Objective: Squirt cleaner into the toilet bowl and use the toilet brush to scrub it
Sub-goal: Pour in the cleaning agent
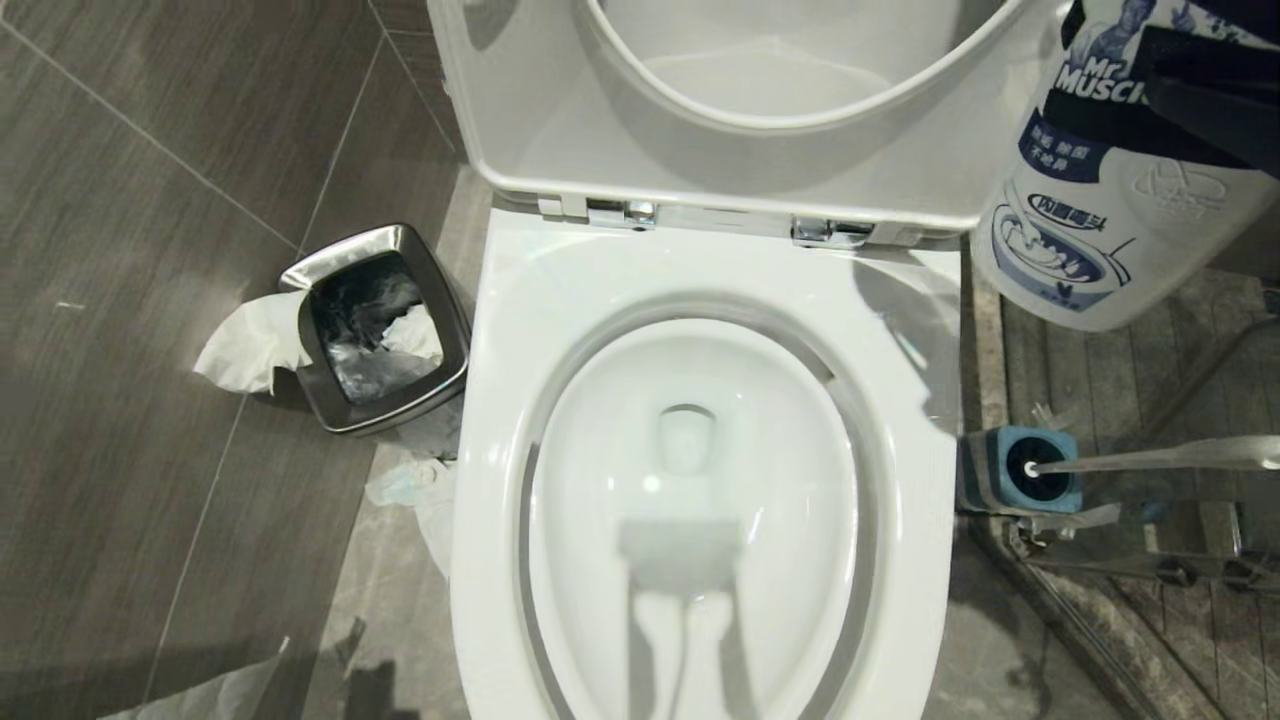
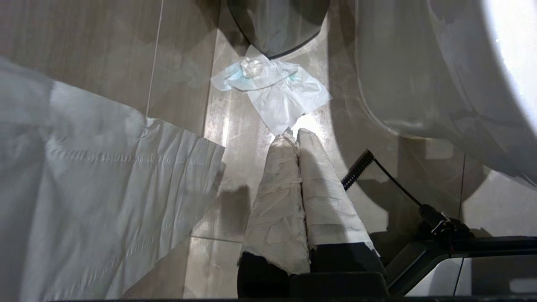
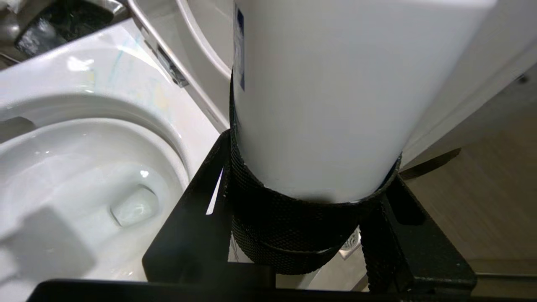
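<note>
Overhead, my right gripper (image 1: pixel 1215 100) appears at the upper right as a dark mass clamped on the cleaner bottle (image 1: pixel 1090 200), its jaws partway apart around the body, which hangs beside the bowl's right rear corner. That bottle is smooth white plastic, round in section, with a dark blue label reading "Mr Muscle", lines of Chinese characters I cannot read, and a drawing of a toilet rim; an embossed emblem shows on the bare plastic. From the right wrist, the bottle (image 3: pixel 327 105) rises as a plain white cylinder from between black knurled pads (image 3: pixel 293 226). Below lies the toilet bowl (image 1: pixel 700 300): glossy white ceramic, oval basin inside a squarish rim, clear water over a rounded-square outlet, seat and lid raised on chrome hinges (image 1: pixel 830 232). Right of it, the toilet brush (image 1: pixel 1150 455) stands in its square blue-topped holder (image 1: pixel 1030 470), pale straight handle pointing right. Left of it, a square brushed-steel waste bin (image 1: pixel 375 325) with rounded corners holds a dark liner and crumpled white tissue (image 1: pixel 250 340). My left gripper (image 2: pixel 295 134), fingers wrapped in creased white tape, is closed and empty above grey floor tiles and a wrinkled white wipe (image 2: pixel 277 92).
</note>
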Motion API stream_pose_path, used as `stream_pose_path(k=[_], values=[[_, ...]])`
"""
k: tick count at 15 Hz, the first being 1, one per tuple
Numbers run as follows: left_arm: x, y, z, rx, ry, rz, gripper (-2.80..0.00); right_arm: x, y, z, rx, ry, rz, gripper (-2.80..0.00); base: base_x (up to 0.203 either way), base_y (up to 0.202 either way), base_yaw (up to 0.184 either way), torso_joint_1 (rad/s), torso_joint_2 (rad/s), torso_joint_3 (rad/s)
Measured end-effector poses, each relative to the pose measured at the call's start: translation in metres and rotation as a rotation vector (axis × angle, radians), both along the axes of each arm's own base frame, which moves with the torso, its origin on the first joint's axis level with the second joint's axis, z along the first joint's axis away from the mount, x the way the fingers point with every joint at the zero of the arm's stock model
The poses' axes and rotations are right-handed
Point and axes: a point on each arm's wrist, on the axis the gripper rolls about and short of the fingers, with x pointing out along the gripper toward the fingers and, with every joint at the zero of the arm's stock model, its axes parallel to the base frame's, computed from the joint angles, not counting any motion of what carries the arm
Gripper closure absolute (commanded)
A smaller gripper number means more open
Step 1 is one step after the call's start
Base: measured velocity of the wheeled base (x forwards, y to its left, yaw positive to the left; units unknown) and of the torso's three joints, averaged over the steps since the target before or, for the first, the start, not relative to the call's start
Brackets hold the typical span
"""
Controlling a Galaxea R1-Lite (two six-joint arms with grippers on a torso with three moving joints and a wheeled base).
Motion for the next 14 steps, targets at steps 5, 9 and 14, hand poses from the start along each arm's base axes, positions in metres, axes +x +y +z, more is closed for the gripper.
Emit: stream_pose_path(k=[5, 9, 14], values=[[0.000, 0.000, 0.000, 0.000, 0.001, 0.000, 0.00, -0.008, 0.000, 0.014, 0.011, -0.056, 0.021, 0.00, 0.000, 0.000, 0.000, 0.004, 0.00, 0.197], [0.000, 0.000, 0.000, 0.000, 0.001, 0.000, 0.00, -0.009, -0.001, 0.017, 0.023, -0.058, -0.007, 0.00, 0.000, 0.000, 0.000, 0.001, 0.00, 0.205], [0.000, 0.000, 0.000, 0.000, 0.001, 0.000, 0.00, -0.008, -0.001, 0.016, 0.031, -0.047, -0.054, 0.00, 0.000, 0.000, 0.000, 0.000, 0.00, 0.199]])
